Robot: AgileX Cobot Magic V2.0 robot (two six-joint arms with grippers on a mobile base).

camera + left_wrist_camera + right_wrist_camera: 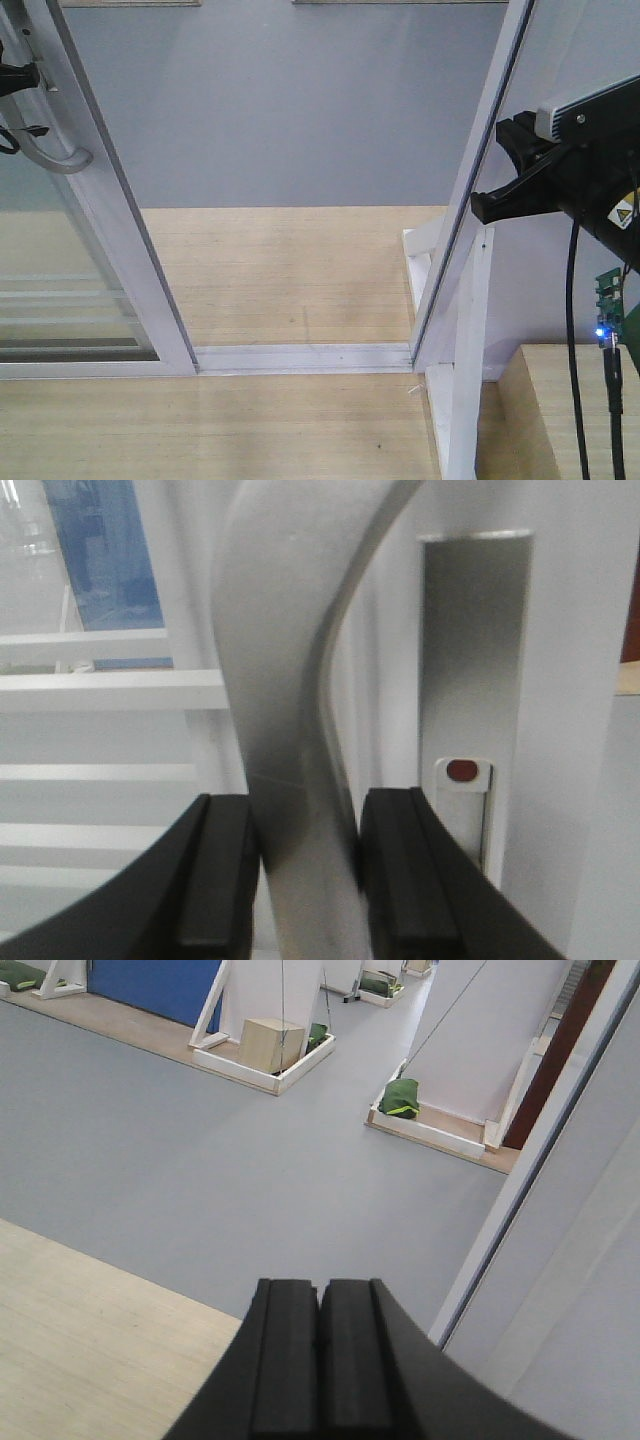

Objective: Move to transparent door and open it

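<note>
The handle (280, 680) is smooth, shiny grey metal. The transparent door (50, 250) is clear glass in a white painted frame. The wood floor (290, 270) looks pale and matt.

**Front view.** Even, diffuse indoor light with no hard shadows. The picture is slightly grainy, and the transparent door (120, 230) frame leans with lens tilt. A blue LED (598, 330) glows as a small overexposed spot at right.

**Left wrist view.** Very close range. The handle (290, 730) is soft-focused, with a dark gradient across its middle. White frame parts are nearly washed out, and the left hand (305, 880) is almost black.

**Right wrist view.** Bright, evenly lit grey floor (250, 1160), sharp in the distance. The right hand (320, 1360) is dark and slightly blurred.
</note>
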